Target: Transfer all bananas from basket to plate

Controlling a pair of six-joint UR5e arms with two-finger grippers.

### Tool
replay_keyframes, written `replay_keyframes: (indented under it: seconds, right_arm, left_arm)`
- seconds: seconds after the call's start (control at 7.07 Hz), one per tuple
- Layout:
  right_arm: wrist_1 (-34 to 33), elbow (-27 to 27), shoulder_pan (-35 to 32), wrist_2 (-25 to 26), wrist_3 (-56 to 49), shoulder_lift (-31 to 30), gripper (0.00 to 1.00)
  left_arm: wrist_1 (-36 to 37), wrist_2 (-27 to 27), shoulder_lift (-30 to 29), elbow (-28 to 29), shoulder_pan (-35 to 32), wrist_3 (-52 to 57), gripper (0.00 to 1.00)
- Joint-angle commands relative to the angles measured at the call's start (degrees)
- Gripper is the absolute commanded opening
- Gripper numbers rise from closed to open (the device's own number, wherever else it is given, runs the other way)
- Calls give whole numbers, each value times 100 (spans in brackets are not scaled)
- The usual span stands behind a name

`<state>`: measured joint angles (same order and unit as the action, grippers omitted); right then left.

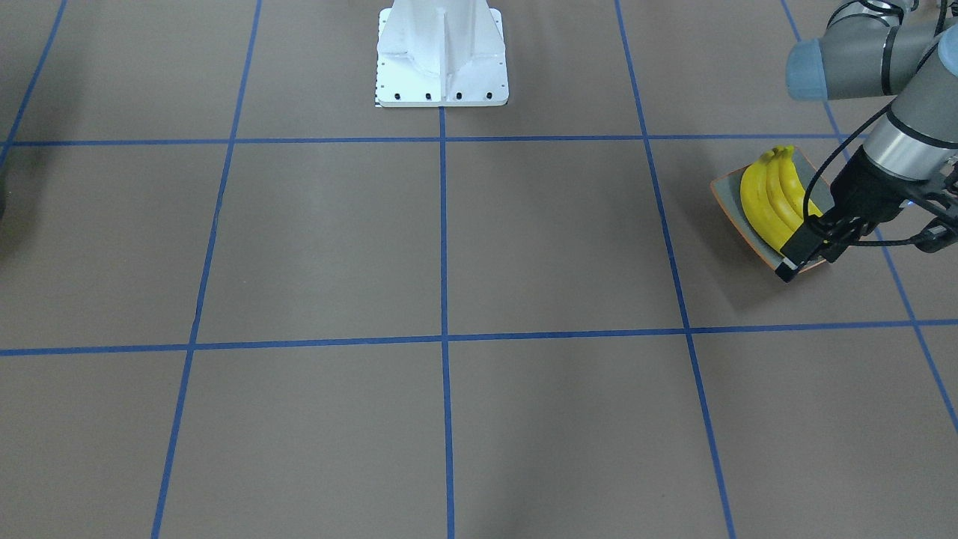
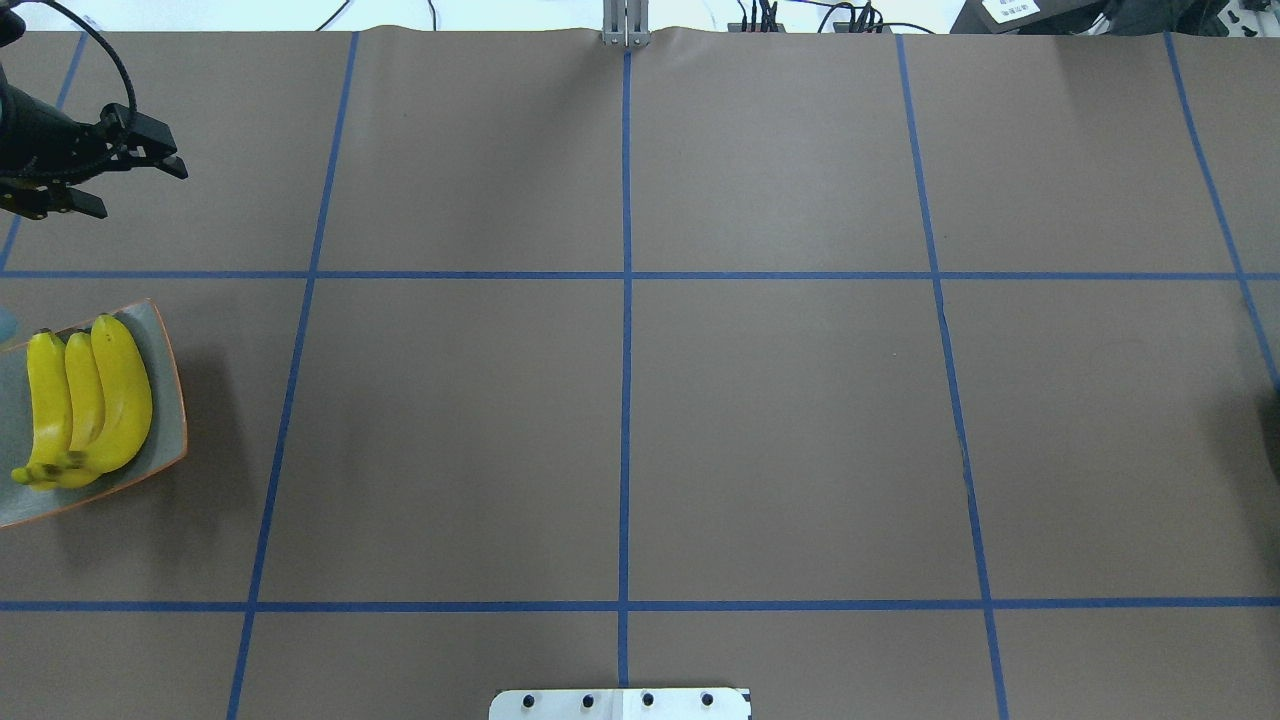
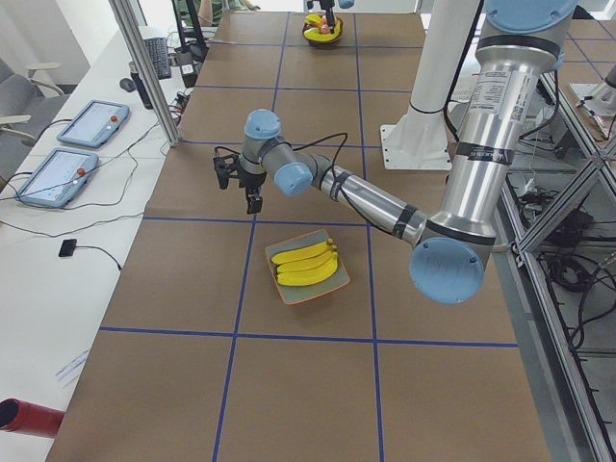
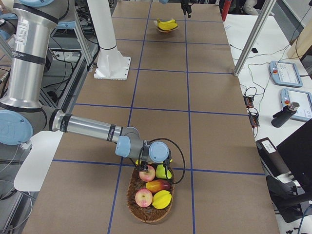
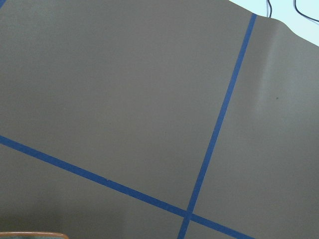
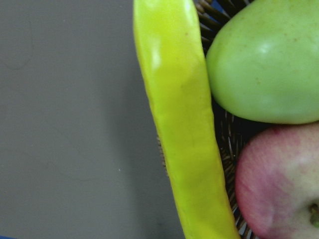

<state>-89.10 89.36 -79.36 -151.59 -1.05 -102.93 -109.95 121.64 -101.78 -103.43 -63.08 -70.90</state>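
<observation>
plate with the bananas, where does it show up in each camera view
front-facing: plate at right, mid-height
overhead: plate at far left edge, cut off
exterior left: plate near centre
exterior right: plate at top, table's far end
left wrist: plate rim sliver, bottom-left corner
right wrist: not in it
landmark: white robot base, in all four exterior views

Nothing legible on show right now: the arm sticker (image 3: 491,89) and the white tag (image 2: 1008,9) are both just blur.
</observation>
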Motion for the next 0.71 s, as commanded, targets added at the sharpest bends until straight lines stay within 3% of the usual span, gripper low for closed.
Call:
replay_keyframes:
  seconds: [0.0,0.57]
  right_arm:
    - [7,-24,8,16,-1,27,100]
    - [24,-164,8,16,-71,27,99]
  left_arm:
    - [0,0,0,-1,6,-3,100]
    - [-9,0,0,-10,6,6,100]
